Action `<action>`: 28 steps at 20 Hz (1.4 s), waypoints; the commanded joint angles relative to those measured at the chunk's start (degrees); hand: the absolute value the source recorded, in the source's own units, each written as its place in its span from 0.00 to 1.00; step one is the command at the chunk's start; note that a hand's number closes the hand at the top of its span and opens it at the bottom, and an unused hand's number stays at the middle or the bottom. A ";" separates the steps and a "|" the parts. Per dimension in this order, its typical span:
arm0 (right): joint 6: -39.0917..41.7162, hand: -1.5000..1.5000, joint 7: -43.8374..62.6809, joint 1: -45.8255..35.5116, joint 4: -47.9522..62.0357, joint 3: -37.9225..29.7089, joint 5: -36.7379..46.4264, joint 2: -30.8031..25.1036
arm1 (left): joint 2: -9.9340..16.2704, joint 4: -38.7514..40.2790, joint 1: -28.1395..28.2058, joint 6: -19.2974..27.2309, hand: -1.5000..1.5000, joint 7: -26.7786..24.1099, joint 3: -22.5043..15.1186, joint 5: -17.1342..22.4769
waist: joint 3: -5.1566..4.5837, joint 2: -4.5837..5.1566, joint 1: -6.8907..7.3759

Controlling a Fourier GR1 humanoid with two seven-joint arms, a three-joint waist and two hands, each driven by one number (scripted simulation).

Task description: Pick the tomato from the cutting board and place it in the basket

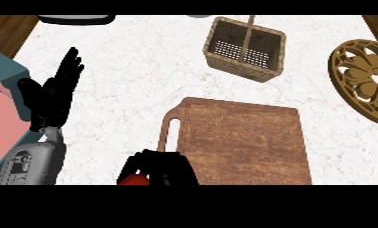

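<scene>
White marbled bench (133,72) filled the head view, with a strip of wood showing at its far corners. One brown cutting board (244,144) lay at the near centre, its long handle slot on the left edge, and its top was bare. One woven basket (245,48) with a tall handle stood beyond the board, just past its far edge and apart from it. One round carved wooden trivet (359,78) sat at the right edge, cut off by the frame, and a dark flat object (76,19) showed at the far left edge.

One tomato (133,180) was visible, a red patch low in the view just left of the board's near left corner, off the board. The right hand (159,167) was curled over and round it, fingers bent down, hiding most of it, so the tomato appeared to be in its hold. The left hand (53,97) rested at the left of the view, fingers straight and up, holding nothing.

From the right hand the basket lay ahead and to the right, across the left part of the board. The right hand was plainly the nearer to the tomato, and the carry would probably need to travel up and over the board's left part, high enough to pass the basket's rim and handle.
</scene>
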 commanded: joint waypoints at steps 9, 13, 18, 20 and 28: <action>-0.07 1.00 30.79 -32.36 -1.49 -11.62 5.06 0.10 | 1.00 -0.10 1.60 -1.41 0.50 -0.94 0.92 0.85 | -0.14 -0.49 -0.43; -3.29 1.00 31.04 -37.10 2.18 -18.93 4.04 0.10 | 0.53 -1.54 1.53 -0.73 0.50 0.44 0.55 0.58 | -0.09 -0.39 -0.21; 0.08 1.00 33.86 -49.64 10.86 -26.19 2.32 0.10 | 1.20 2.27 -1.04 -1.00 0.50 -0.68 1.66 0.79 | -0.17 -0.14 -0.57; 1.95 1.00 32.90 -51.86 16.05 -28.65 1.43 0.10 | -0.77 -0.50 0.22 0.49 0.50 0.38 -1.05 -1.19 | -0.10 -0.14 -0.52; 7.42 1.00 23.73 -59.05 32.51 -36.49 0.03 0.03 | 0.23 -2.54 1.30 -0.36 0.50 0.91 1.08 0.92 | -0.02 0.08 -0.96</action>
